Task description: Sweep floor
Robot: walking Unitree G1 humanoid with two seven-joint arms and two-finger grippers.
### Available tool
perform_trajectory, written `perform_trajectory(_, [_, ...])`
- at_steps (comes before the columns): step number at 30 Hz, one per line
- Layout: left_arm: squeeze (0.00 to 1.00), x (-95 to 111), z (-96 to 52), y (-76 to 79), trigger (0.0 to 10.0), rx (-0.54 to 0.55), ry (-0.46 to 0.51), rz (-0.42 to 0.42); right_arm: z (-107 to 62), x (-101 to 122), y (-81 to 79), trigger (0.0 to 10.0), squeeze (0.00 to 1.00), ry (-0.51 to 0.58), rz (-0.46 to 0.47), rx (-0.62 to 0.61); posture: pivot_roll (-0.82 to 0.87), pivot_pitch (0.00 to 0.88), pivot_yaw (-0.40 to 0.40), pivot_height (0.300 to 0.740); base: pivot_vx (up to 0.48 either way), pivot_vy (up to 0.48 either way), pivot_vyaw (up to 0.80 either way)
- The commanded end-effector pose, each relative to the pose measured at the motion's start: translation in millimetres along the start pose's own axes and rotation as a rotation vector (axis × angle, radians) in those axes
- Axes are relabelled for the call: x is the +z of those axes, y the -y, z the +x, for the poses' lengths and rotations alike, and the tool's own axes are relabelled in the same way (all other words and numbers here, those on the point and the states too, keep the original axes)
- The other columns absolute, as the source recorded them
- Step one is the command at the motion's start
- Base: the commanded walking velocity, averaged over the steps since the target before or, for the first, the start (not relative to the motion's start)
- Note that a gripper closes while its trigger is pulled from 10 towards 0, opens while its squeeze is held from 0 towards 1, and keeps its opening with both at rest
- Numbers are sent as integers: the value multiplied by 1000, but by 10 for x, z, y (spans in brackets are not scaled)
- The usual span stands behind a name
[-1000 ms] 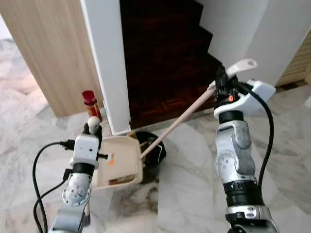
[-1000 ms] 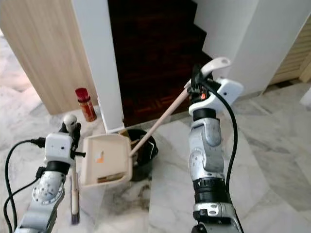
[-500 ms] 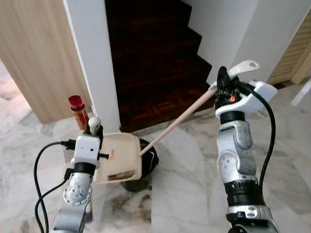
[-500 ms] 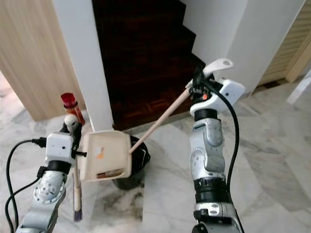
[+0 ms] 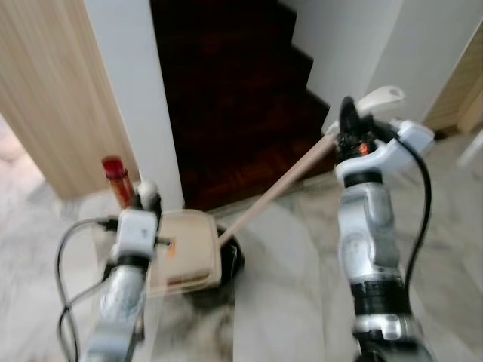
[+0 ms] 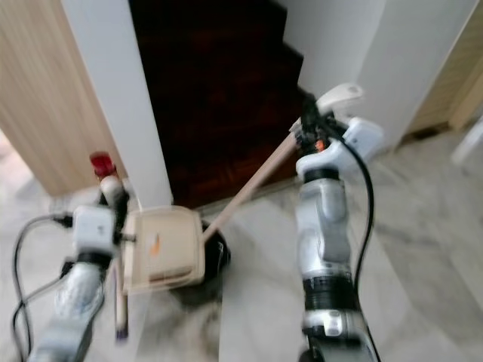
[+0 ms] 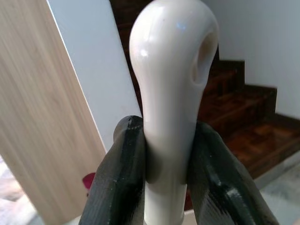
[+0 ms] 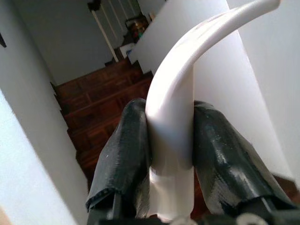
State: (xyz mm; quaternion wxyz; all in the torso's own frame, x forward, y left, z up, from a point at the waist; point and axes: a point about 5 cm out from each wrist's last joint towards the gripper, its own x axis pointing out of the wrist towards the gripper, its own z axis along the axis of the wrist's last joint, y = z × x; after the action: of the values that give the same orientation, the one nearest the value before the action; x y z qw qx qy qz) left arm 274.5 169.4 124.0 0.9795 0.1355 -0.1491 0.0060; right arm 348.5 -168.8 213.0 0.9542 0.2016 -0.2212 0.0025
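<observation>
Standing at the dark stairs (image 5: 241, 98), the left gripper (image 7: 161, 154) clamps the broom (image 7: 172, 93), the right gripper (image 8: 171, 150) clamps the dustpan handle (image 5: 279, 185); a red bottle (image 5: 115, 179) stands by the white post (image 5: 136, 98).

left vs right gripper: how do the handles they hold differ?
The left gripper clamps a broom handle ending in a rounded knob with a hole; the right gripper clamps a dustpan handle whose tip curves into a hook. The broom handle stands near upright; the dustpan's long pole slants down to the pan. Both tips are cream plastic.
</observation>
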Motion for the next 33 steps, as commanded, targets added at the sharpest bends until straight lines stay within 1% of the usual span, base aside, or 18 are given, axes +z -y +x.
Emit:
perform_trajectory(1, [0, 94, 39, -43, 10000, 4, 52, 22, 71, 150, -141, 10000, 0, 76, 28, 37, 73, 17, -31, 740, 296, 0, 0])
perform_trajectory(8, [0, 95, 39, -43, 10000, 5, 53, 23, 98, 208, -177, 10000, 0, 100, 34, 45, 73, 17, -31, 740, 295, 0, 0])
perform_trajectory(12, [0, 95, 40, -41, 10000, 4, 53, 21, 138, 290, -238, 10000, 0, 139, 30, 62, 73, 17, -31, 740, 293, 0, 0])
perform_trajectory(17, [0, 101, 41, -38, 10000, 4, 58, 21, 172, 321, -314, 10000, 0, 155, 14, 94, 69, 18, -29, 740, 293, 0, 0])
perform_trajectory(19, [0, 109, 41, -43, 10000, 11, 66, 18, 194, 342, -369, 10000, 0, 169, 15, 113, 70, 18, -30, 740, 0, 0, 0])
perform_trajectory(21, [0, 110, 41, -43, 10000, 11, 67, 17, 199, 349, -382, 10000, 0, 174, 15, 118, 70, 18, -30, 740, 0, 0, 0])
perform_trajectory(25, [0, 109, 41, -41, 10000, 8, 68, 16, 213, 387, -474, 10000, 0, 204, -35, 162, 69, 18, -30, 740, 0, 0, 0])
perform_trajectory(27, [0, 108, 38, -32, 10000, 5, 68, 15, 205, 426, -545, 10000, 0, 240, -74, 191, 69, 18, -31, 740, 0, 0, 0])
perform_trajectory(30, [0, 106, 37, -27, 10000, 4, 68, 14, 190, 458, -570, 10000, 0, 271, -125, 204, 68, 18, -31, 740, 0, 0, 0])
perform_trajectory(31, [0, 105, 35, -24, 10000, 3, 67, 15, 179, 473, -586, 10000, 0, 286, -159, 216, 68, 18, -32, 740, 0, 0, 0])
perform_trajectory(33, [0, 101, 31, -22, 10000, 2, 67, 15, 163, 480, -610, 10000, 0, 296, -178, 231, 68, 18, -32, 740, 0, 0, 0])
